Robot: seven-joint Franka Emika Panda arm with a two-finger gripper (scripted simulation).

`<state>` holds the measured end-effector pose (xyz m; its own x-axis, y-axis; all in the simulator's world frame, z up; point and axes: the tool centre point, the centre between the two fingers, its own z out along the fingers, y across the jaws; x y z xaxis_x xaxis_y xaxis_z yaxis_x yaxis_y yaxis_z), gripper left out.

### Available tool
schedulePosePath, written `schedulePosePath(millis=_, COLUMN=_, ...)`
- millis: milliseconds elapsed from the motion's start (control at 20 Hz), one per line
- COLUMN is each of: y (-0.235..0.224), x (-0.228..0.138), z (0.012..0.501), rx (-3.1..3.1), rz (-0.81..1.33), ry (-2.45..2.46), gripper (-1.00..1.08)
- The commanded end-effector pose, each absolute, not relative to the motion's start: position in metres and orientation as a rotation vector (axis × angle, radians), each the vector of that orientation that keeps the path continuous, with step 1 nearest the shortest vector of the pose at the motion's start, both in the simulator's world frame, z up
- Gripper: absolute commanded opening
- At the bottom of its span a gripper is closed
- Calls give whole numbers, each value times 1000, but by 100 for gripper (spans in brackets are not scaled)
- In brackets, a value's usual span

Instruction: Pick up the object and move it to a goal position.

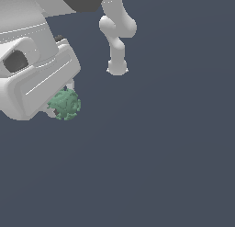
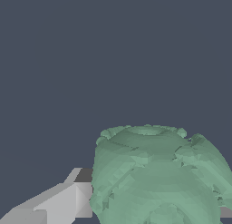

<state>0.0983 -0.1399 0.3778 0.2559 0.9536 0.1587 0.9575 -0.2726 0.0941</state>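
Observation:
The object [image 1: 65, 104] is a small lumpy green ball with a bumpy surface. In the exterior view it sits at the tip of the white gripper [image 1: 62, 102], whose big hand fills the upper left. The fingers are mostly hidden behind the hand and the ball. In the wrist view the object [image 2: 156, 175] looms large, and one grey-white finger [image 2: 59, 200] presses against its side; a sliver of the other finger [image 2: 225, 212] shows on the opposite side. The gripper is shut on the ball.
The arm's white links and base [image 1: 117, 67] stand farther back in the exterior view. A plain dark blue-grey ground [image 1: 160, 166] lies all around. No goal marker shows.

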Motion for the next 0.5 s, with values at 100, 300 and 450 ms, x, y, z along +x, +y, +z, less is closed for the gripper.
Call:
schedulePosePath(millis=100, y=-152, x=104, z=396, rx=-2431, rz=-301, ry=-1929, gripper=-100)
schedulePosePath(millis=300, y=-161, x=109, z=409, rx=-2402, rz=-311, ry=-1961, gripper=-100)
schedulePosePath(millis=450, y=-167, x=112, z=416, rx=-2384, rz=-317, ry=-1980, gripper=-100)
